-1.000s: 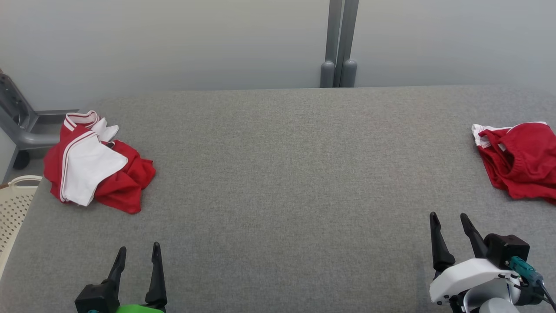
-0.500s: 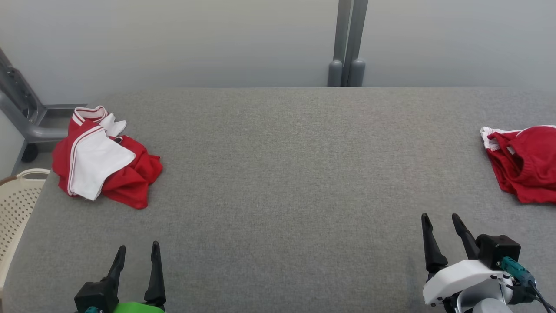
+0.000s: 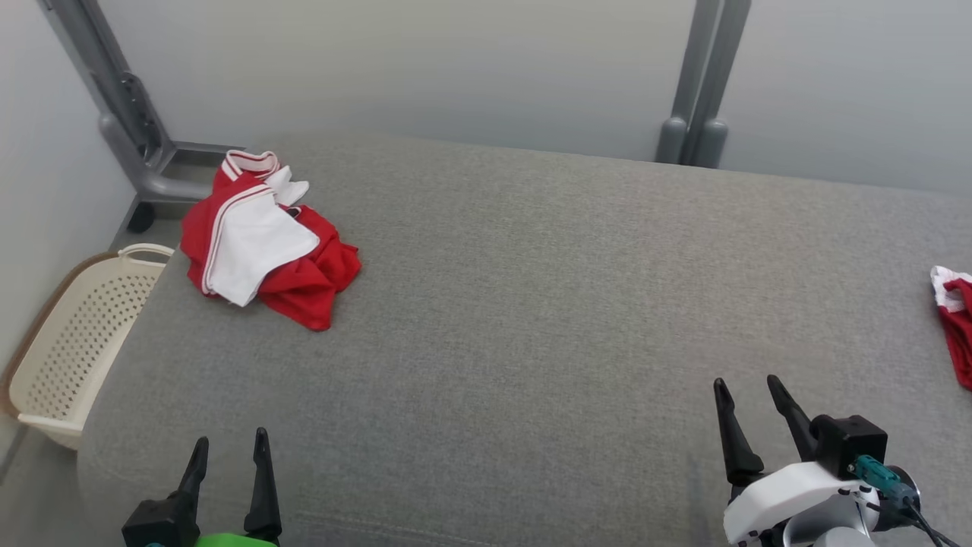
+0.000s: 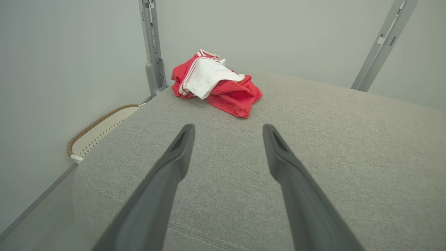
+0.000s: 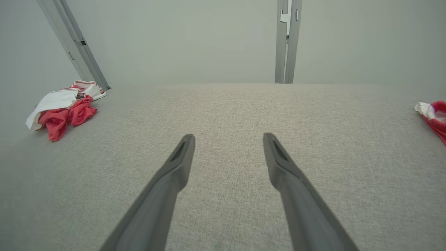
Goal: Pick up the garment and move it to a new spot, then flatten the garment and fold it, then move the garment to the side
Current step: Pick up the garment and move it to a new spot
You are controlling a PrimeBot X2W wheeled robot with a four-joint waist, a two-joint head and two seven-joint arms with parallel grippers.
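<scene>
Table (image 3: 531, 304): broad padded top in grey woven fabric, fine heathered weave, rounded corners, with a stitched seam along the near edge. Wall (image 3: 425, 68) behind: plain, pale and matte. Two grey metal posts: a slanted one at the far left corner (image 3: 114, 83), slotted, and a doubled upright one (image 3: 706, 91) at the far edge. Basket (image 3: 68, 357): cream plastic, perforated sides, brown rim, on the floor beside the table's left edge. Garment (image 3: 266, 243): thin red cloth with a white panel and white-striped ribbed trim, crumpled in a loose heap at the table's far left corner, near the slanted post, lying free. Second garment (image 3: 958, 327): red with a white hem, cut off by the right edge of the head view, well apart from the first. Left gripper (image 3: 231, 437) and right gripper (image 3: 746, 381): long dark tapered fingers, spread wide on both, nothing between them, low over the near edge and well apart from either heap. Against half a second ago: the whole head picture has shifted, so the camera has swung left. The basket and slanted post now show more fully, the second garment is mostly out of frame, and neither heap has changed shape. Both grippers stay spread.
</scene>
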